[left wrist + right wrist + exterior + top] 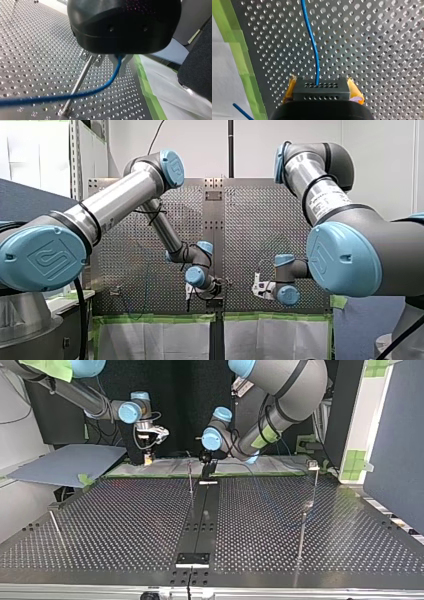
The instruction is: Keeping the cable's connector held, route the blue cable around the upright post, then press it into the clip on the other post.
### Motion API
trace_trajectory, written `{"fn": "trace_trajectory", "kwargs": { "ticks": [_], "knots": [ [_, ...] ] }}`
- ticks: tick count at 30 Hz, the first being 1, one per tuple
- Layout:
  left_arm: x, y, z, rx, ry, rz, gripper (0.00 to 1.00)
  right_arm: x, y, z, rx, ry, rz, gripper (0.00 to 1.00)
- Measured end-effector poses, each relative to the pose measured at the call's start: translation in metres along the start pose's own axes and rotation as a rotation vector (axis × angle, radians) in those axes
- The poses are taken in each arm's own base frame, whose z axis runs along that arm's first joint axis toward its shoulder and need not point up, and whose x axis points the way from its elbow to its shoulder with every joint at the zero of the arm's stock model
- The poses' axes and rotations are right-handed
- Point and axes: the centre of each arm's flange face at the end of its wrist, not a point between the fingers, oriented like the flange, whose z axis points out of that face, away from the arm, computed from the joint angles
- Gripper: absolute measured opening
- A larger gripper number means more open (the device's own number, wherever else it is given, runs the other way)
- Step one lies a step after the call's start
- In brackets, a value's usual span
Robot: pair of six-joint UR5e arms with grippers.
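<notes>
I am gripping the dark grey perforated connector block (pixel 321 93) between the yellow pads of my right gripper (pixel 322 88), with the thin blue cable (pixel 313 45) running out ahead of it, while my left gripper (pixel 119 65) is pinching that cable just beside the slim upright metal post (pixel 79 83) (mid-frame in the top view). I am judging the routing as barely begun: the cable is only crossing that post's near side, and pressing it into the clip, seemingly on the tall post (pixel 311 485) at the top view's right, is left to do. My black gripper body is hiding the near post's top, and the cable is fading out in both wide views.
</notes>
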Motion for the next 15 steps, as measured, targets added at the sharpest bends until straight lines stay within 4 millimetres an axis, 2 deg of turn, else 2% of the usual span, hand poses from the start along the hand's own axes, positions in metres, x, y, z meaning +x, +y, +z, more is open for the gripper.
{"fn": "trace_trajectory", "kwargs": {
  "ticks": [15],
  "knots": [
    [-0.009, -0.001, 0.01, 0.068, -0.059, -0.064, 0.0, 0.003, 0.02, 0.005, -0.033, -0.004, 0.002, 0.0]
  ]
}}
